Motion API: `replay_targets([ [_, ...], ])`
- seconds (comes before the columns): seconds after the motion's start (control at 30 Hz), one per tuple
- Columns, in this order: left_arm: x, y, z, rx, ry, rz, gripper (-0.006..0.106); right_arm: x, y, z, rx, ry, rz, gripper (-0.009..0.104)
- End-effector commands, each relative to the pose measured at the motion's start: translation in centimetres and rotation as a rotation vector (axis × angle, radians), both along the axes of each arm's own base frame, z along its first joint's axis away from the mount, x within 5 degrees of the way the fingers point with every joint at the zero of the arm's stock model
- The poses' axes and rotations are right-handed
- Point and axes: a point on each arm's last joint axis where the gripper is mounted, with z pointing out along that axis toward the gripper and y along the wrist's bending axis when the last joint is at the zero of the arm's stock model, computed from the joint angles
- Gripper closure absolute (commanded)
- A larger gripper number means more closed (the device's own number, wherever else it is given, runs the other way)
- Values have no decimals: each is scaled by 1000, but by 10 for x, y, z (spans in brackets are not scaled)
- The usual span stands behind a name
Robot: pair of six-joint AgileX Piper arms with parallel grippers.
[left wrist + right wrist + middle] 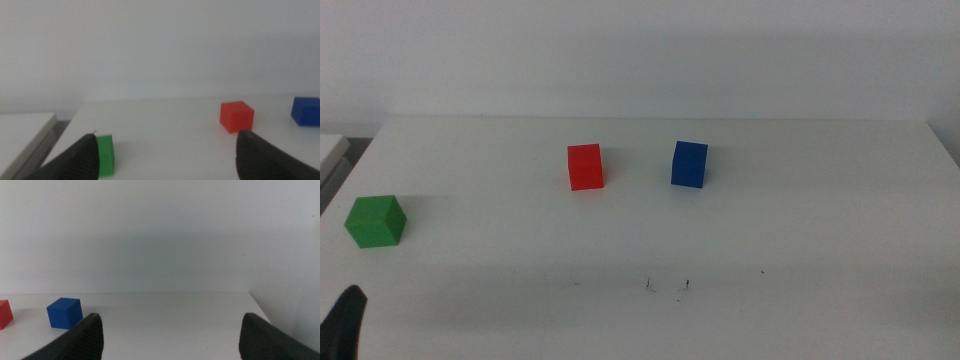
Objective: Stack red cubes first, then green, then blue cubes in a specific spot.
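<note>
the left gripper (165, 155) waits raised over the table's near left corner; in the middle view only a dark tip of it (345, 322) shows at the bottom edge. its jaws stand wide apart with nothing between them, and they touch no cube. in the left wrist view one jaw overlaps the green cube (105, 155) in the picture, but whether it touches it cannot be told from there; the middle view shows the green cube (375, 221) apart from the gripper tip.

the right gripper (170, 335) is out of the middle view. its jaws are also spread wide, holding nothing, with bare table (165, 310) between them.

the three cubes sit singly on the white table (770, 240), none stacked. the green cube lies near the left edge, set square so a flat side faces the near edge. the red cube (585, 167) sits around the middle of the table, toward the far edge. the blue cube (689, 164) is near it on its right side, with a clear gap between them. the green cube is well apart from both. a few small dark marks (665, 285) speckle the table toward the near edge.
</note>
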Motion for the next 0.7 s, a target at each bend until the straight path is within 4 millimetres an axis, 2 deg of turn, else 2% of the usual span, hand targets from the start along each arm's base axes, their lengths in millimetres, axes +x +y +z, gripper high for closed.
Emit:
replay_targets([
  [0.0, 3, 0, 6, 5, 54, 2, 7, 0, 0, 0, -8, -11, -7, 2],
  [0.13, 22, -1, 42, 18, 317, 8, 7, 0, 0, 0, -8, -11, -7, 2],
  [0.17, 30, -1, 56, 22, 396, 10, 7, 0, 0, 0, -8, -11, -7, 2],
  [0.2, 40, -2, 77, 23, 456, 11, 7, 0, 0, 0, -8, -11, -7, 2],
  [0.3, 74, -4, 116, 32, 625, 13, 7, 0, 0, 0, -8, -11, -7, 2],
  [0.37, 99, -7, 130, 21, 715, 7, 7, 0, 0, 0, -8, -11, -7, 2],
  [0.5, 156, -14, 142, -10, 855, -8, 7, 0, 0, 0, -8, -11, -7, 2],
  [0.57, 182, -18, 141, -40, 918, -14, 7, 0, 0, 0, -8, -11, -7, 2],
  [0.67, 222, -36, 136, -81, 997, -22, 7, 0, 0, 0, -8, -11, -7, 2],
])
